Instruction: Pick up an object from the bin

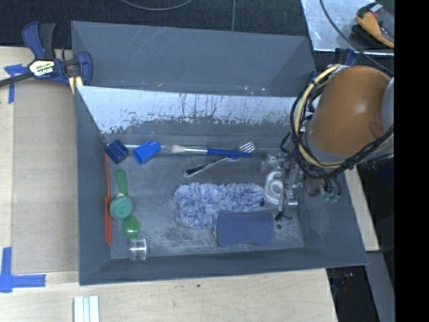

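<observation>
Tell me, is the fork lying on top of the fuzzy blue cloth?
No, the fork lies farther back in the bin, apart from the fuzzy blue cloth, with bare floor between them.

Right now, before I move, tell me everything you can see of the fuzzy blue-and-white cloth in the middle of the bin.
The fuzzy cloth looks like soft, shaggy fabric, mottled blue and white, bunched into a rough oblong. It lies flat on the bin floor, long side running left to right. A dark blue rectangular pad overlaps or abuts its lower right corner. The end effector stands by its right end; contact cannot be told.
</observation>
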{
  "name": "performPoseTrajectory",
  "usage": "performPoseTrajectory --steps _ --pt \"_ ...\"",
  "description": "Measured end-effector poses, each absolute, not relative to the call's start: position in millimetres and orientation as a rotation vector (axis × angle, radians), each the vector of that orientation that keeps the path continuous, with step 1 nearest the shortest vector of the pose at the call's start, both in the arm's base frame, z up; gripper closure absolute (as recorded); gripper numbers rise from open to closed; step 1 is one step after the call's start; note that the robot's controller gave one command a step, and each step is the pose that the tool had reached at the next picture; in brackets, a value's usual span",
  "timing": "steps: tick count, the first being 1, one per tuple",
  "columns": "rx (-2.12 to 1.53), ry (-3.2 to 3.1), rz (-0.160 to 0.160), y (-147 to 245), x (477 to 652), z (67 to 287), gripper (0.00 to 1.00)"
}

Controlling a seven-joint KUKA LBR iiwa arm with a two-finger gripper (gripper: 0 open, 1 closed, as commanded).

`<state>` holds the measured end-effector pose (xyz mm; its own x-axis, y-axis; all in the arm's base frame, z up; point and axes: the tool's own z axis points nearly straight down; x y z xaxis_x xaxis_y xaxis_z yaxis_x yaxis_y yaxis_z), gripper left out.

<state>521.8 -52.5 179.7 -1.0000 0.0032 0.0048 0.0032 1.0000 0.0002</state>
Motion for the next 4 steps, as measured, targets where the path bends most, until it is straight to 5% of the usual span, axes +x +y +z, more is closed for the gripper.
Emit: performPoseTrajectory --steps 1,2,3,4 --pt "0.000 -3.145 0.001 -52 523.3 184 0.00" --pt "0.292 -3.128 0.002 10 544.5 69 0.00" --pt "0.213 -3.149 0.006 30 534.4 72 0.00" --pt "0.260 -3.143 0.004 13 543.3 73 0.00"
